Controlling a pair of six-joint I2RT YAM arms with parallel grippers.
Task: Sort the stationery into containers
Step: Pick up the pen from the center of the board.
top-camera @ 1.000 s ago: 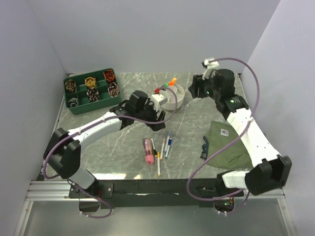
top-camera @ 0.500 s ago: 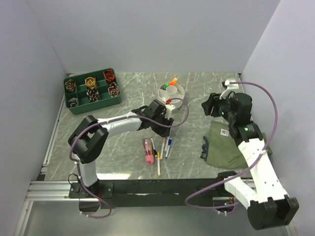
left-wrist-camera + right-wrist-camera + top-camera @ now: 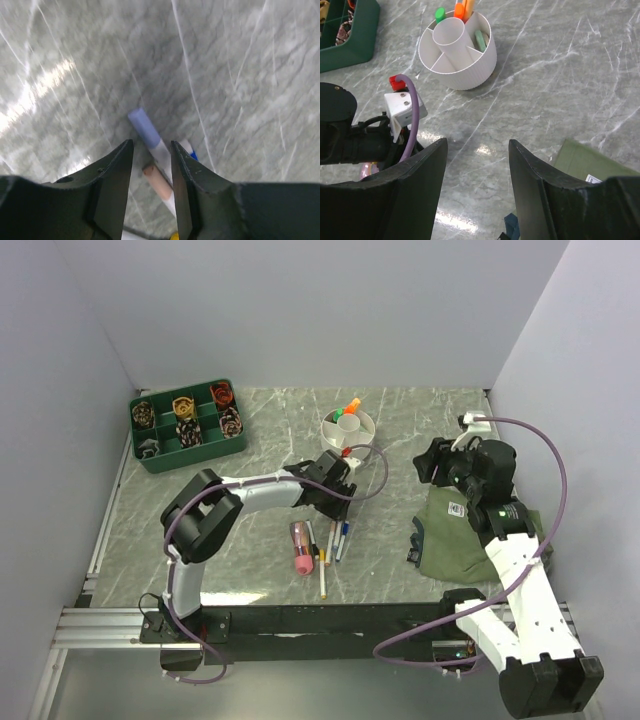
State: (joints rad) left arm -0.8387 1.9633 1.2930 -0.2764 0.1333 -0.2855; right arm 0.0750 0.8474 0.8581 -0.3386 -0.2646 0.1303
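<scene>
Left gripper (image 3: 152,145) is back from the bowl (image 3: 470,65), hovering over the pile (image 3: 318,540) and narrowing around a blue-capped pen (image 3: 145,127) lying there, not pinching yet. Right gripper (image 3: 477,145) is hanging wide and empty near the pouch (image 3: 460,535), so the stretch up to the bowl is looking open.

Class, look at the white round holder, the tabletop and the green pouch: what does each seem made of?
Holder: probably plastic, matte white, finely ribbed wall. Tabletop: polished grey marble or a marble-print sheet; white veins, glare. Pouch: olive cloth, soft folds, sewn label.
</scene>
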